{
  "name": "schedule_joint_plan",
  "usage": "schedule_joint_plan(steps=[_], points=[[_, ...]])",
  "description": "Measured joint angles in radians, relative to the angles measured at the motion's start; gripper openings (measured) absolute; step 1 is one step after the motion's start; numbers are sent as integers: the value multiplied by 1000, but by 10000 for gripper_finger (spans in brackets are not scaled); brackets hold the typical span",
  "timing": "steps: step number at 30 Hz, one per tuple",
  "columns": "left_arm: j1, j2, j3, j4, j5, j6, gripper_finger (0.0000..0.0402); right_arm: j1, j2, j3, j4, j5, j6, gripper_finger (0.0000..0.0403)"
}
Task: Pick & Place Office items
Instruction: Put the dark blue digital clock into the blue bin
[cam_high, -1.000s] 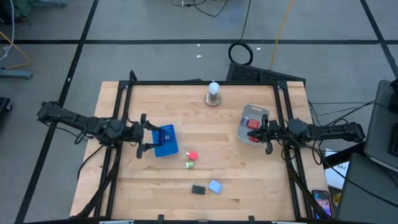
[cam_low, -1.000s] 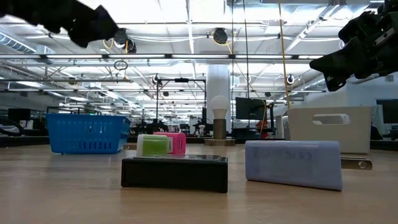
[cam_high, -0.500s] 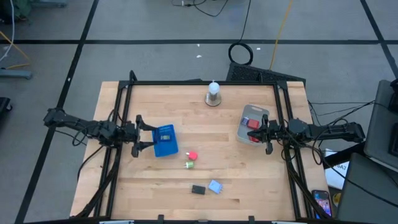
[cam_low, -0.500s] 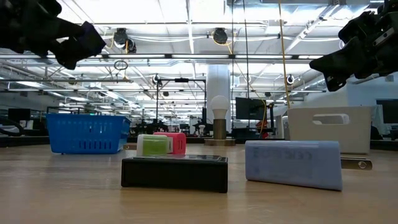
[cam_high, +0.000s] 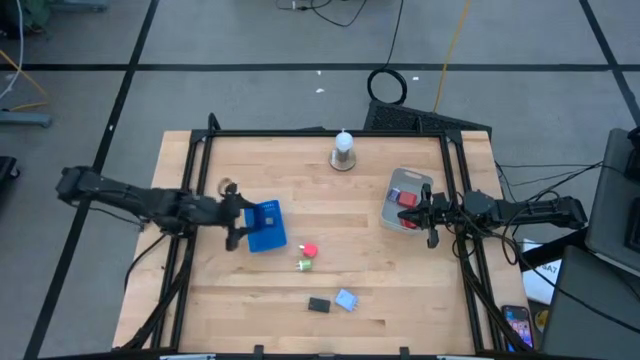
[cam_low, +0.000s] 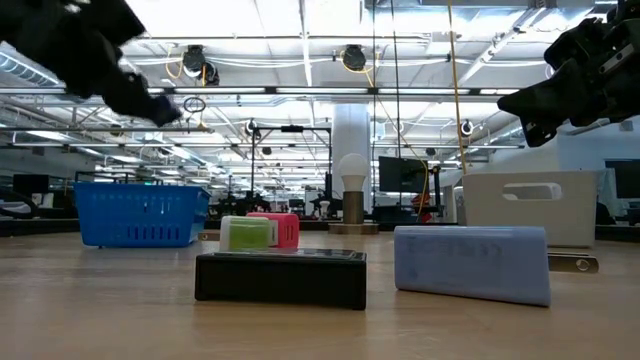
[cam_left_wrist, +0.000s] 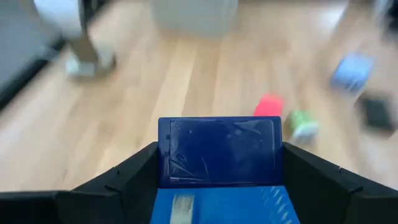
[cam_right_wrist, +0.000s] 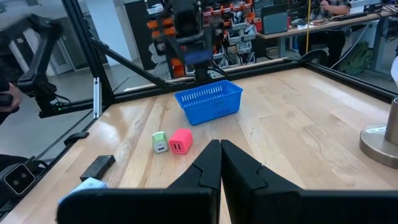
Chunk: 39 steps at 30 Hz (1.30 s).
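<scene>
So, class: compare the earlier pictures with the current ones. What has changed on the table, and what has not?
The left gripper holds a dark blue flat block over the blue plastic basket; its arm swung back from the basket, then forward again and turned. The right gripper, shut, stayed over the grey bin. The loose pieces did not move.

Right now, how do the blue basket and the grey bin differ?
The blue basket sits on the table's left half, by the left end effector, which holds a dark blue piece above it. The grey bin sits on the right, under the shut right end effector. The basket has slotted walls, the bin solid ones.
</scene>
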Motion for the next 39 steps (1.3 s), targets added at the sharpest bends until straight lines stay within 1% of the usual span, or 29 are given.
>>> schedule_joint_plan(steps=[3, 9, 11, 14, 18, 22, 25, 27, 36, 39], points=[[16, 146, 60, -80, 1, -15, 283, 0, 0, 0, 0, 0, 0, 0], [26, 383, 158, -143, 32, 7, 283, 0, 0, 0, -2, 0, -5, 0], [25, 445, 195, -162, 35, 19, 283, 0, 0, 0, -1, 0, -7, 0], [32, 528, 240, -234, 27, 28, 283, 0, 0, 0, -5, 0, -7, 0], [52, 616, 277, -270, 55, 37, 283, 0, 0, 0, -7, 0, -7, 0], [69, 680, 295, -280, 76, 54, 283, 0, 0, 0, -8, 0, -7, 0], [79, 712, 304, -273, 107, 71, 283, 0, 0, 0, -8, 0, -7, 0], [85, 731, 305, -274, 110, 81, 283, 0, 0, 0, -8, 0, -7, 0], [117, 772, 306, -252, 137, 106, 283, 0, 0, 0, -9, 0, -8, 0], [117, 772, 306, -247, 138, 96, 294, 0, 0, 0, -10, 0, -8, 0]])
